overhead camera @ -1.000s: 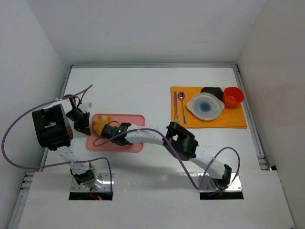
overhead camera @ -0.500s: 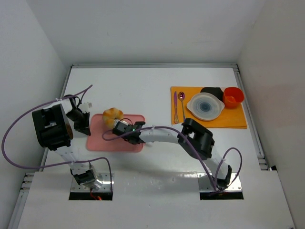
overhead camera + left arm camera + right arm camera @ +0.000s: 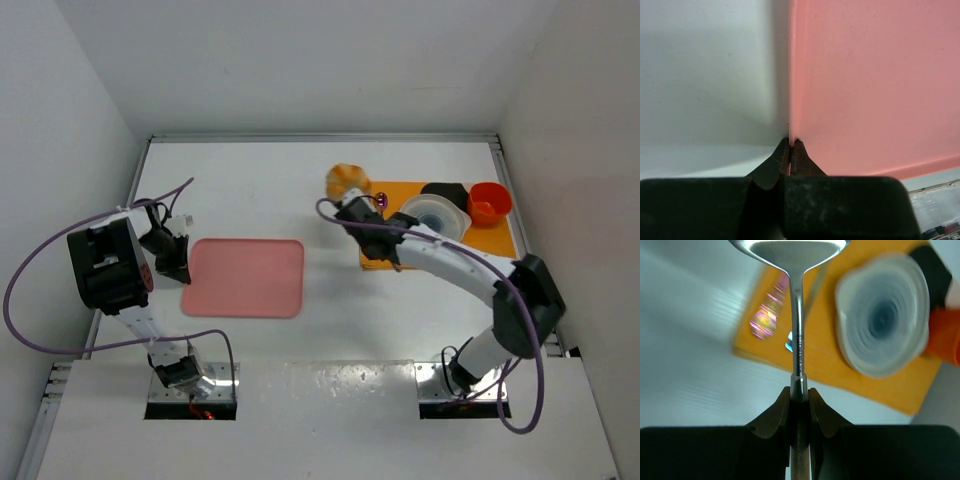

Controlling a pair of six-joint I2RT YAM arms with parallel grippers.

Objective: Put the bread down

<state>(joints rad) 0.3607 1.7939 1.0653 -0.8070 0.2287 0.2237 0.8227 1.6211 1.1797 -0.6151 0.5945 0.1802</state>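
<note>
We see the right pincer [image 3: 799, 390] clamped on a metal spatula [image 3: 798, 330]. The bread [image 3: 345, 181] is probably riding on it, over the orange mat [image 3: 485, 250] corner. The left pincer [image 3: 791, 143] pinches the pink board [image 3: 870, 75] edge.

From where I stand, plain white walls close in on three sides: a back wall [image 3: 300, 60], a left wall [image 3: 50, 130] and a right wall [image 3: 585, 130], all matte. The white tabletop [image 3: 260, 180] spreads between them, with a thin metal rail [image 3: 320, 137] along its far edge. The light is soft and even, the shadows faint.
</note>
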